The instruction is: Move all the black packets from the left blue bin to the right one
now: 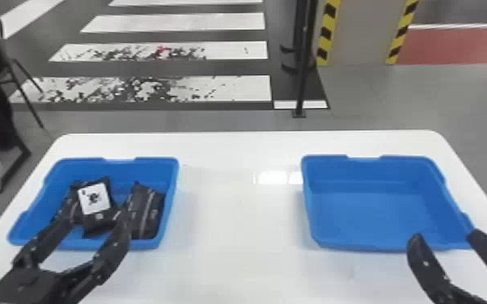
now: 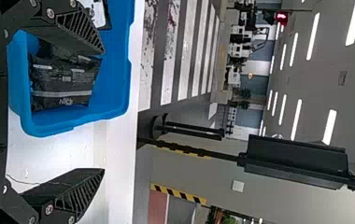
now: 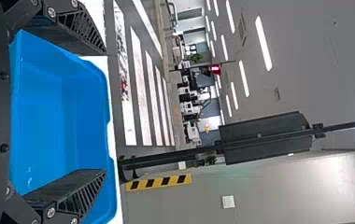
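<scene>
Near edge of the tabletop: left gripper comes in at the left, fingers open and spread, tips over the black packets in the left blue bin. One finger overlaps the packets on the left, the other the left side of the right-hand packet; contact can't be told. Right gripper comes in at the near right, fingers open too, nothing between them, tips overlapping the right blue bin along its near rim, toward the near right corner.

Packets sit in the left bin, bunched. Right-hand packet lies along the bin's right wall, reaching its near right corner, light stripe across it. Other black packets overlap from the middle toward the left wall; exact count can't be told. White patch with a dark figure lies on top of those.

Both bins sit on the white tabletop, left and right, well apart, far rims near its far edge. Past that edge: grey floor, black post, white floor stripes, pillar with yellow-black edging.
</scene>
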Controlling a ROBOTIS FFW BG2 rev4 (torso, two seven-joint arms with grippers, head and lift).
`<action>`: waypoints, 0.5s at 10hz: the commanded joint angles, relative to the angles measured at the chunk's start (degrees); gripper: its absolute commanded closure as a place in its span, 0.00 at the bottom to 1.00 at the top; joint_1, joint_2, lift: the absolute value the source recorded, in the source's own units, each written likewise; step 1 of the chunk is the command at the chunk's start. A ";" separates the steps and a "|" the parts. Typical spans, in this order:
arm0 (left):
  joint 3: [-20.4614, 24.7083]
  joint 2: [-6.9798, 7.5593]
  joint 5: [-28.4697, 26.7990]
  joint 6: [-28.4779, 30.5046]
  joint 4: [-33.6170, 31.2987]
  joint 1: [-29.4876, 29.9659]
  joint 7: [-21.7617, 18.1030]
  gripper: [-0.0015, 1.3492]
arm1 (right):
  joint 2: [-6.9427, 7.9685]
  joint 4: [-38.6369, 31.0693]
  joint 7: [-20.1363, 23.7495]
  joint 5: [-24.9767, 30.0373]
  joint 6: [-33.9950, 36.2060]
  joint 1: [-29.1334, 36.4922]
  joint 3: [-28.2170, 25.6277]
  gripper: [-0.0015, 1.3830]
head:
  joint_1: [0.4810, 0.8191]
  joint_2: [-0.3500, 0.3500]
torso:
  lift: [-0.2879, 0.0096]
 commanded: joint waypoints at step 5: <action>3.72 1.22 -2.64 15.77 1.83 -9.70 0.00 0.12 | 0.05 0.27 0.00 -0.67 0.00 -0.14 0.11 0.10 | 0.63 0.63 | 0.45</action>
